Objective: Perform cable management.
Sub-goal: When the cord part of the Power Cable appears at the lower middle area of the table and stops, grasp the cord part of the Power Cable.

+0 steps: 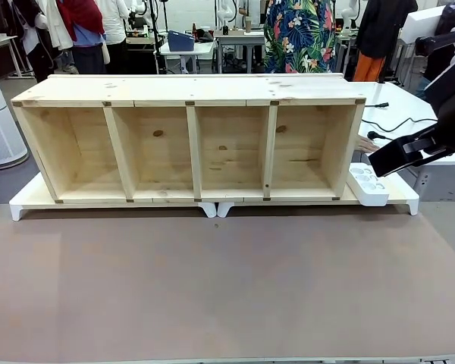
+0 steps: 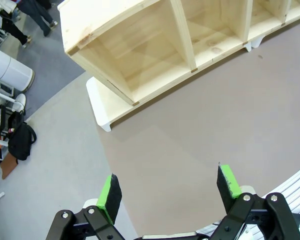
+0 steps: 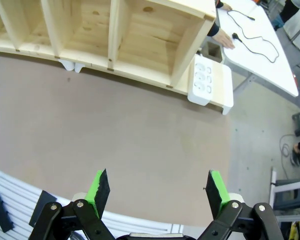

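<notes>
The cable (image 3: 257, 39), a thin black cord, lies in loose curves on a white side table (image 3: 270, 70) beyond the wooden shelf's right end. Its small plug (image 3: 234, 36) rests just beside a person's hand (image 3: 223, 38). From the front the cable (image 1: 394, 123) and the hand (image 1: 366, 144) show right of the shelf (image 1: 189, 136). My right gripper (image 3: 157, 192) hangs open and empty high over the brown tabletop, far from the cable. Above the table's left corner my left gripper (image 2: 170, 192) is also open and empty.
The four-compartment shelf lies on its side on low white supports (image 1: 216, 208). A white power strip (image 1: 366, 184) sits on the support at its right end. The brown mat (image 1: 227, 288) spreads in front. My right arm (image 1: 440, 121) crosses the right edge.
</notes>
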Robot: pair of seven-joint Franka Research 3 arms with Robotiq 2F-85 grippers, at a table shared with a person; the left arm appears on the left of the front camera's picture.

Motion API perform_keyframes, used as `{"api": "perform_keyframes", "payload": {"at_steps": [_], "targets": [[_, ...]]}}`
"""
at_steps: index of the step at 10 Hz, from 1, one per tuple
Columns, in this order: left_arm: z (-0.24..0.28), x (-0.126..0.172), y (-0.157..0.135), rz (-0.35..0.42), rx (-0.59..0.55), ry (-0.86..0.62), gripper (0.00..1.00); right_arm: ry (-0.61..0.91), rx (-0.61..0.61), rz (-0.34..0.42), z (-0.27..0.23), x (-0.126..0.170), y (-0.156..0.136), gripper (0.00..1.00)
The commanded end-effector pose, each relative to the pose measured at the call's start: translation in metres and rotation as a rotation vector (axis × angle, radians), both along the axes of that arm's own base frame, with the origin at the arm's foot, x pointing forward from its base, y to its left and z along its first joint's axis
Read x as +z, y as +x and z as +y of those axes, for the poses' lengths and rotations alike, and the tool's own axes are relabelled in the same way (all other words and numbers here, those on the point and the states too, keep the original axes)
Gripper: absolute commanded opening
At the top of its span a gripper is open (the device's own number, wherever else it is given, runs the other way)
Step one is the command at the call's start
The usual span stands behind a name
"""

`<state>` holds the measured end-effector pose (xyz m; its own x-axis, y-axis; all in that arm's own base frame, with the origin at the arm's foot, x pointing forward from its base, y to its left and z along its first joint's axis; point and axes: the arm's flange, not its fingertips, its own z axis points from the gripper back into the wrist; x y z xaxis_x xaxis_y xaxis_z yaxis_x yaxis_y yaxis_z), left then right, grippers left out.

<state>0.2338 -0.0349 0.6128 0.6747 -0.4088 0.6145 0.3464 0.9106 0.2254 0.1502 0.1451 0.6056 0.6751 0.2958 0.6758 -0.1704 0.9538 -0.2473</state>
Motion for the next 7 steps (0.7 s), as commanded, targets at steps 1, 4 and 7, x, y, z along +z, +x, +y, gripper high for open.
{"api": "perform_keyframes", "payload": {"at_steps": [1, 4, 7], "targets": [[0.0016, 0.0009, 0.0, -0.004, 0.004, -0.004, 1.0, -0.005, 0.007, 0.0, 0.0001, 0.0, -0.0003, 1.0], [0.0016, 0.0009, 0.0, -0.004, 0.004, -0.004, 1.0, -0.005, 0.007, 0.0, 0.0001, 0.0, -0.0003, 1.0], [0.0016, 0.0009, 0.0, -0.004, 0.004, -0.004, 1.0, -0.005, 0.007, 0.0, 0.0001, 0.0, -0.0003, 1.0]]}}
